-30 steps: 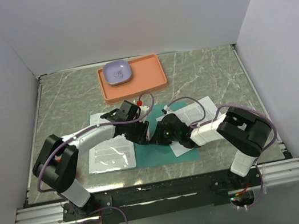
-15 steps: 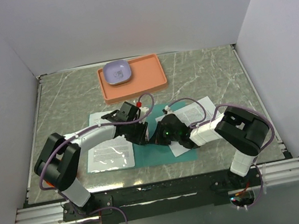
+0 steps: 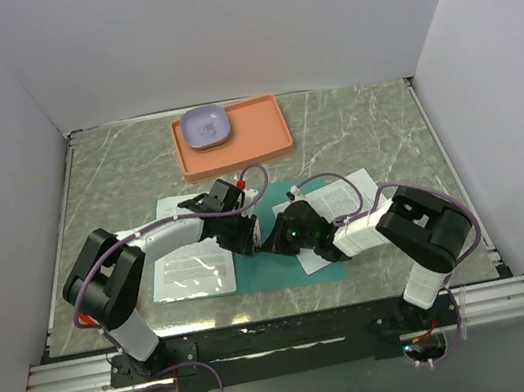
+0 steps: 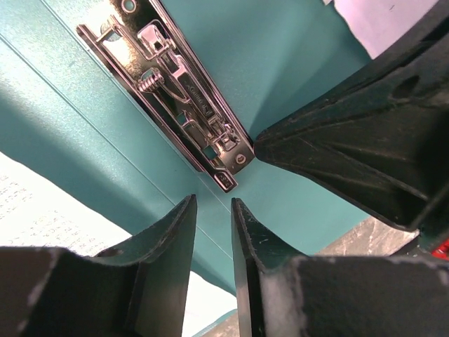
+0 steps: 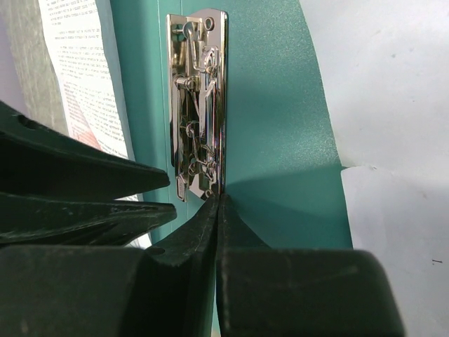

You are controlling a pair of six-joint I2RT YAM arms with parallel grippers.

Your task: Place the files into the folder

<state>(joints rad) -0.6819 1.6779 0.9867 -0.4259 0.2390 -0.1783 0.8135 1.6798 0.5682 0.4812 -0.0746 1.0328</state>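
Matte teal card folder (image 3: 267, 270) lies open on the veined table (image 3: 362, 128); chrome fastener (image 5: 198, 105) glints along its spine; printed white files (image 3: 192, 272) flank it; left gripper (image 4: 212, 209) hovers narrowly parted; right gripper (image 5: 218, 200) pinched closed at the fastener's end.

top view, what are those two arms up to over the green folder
Both arms are bent in over the open teal folder, which lies flat on the table. The left fingers, slightly apart, and the right fingers, shut, both point at the end of the metal clip on its spine, holding nothing. The left sheet and right sheet lie to either side of the spine, neither under the clip yet.
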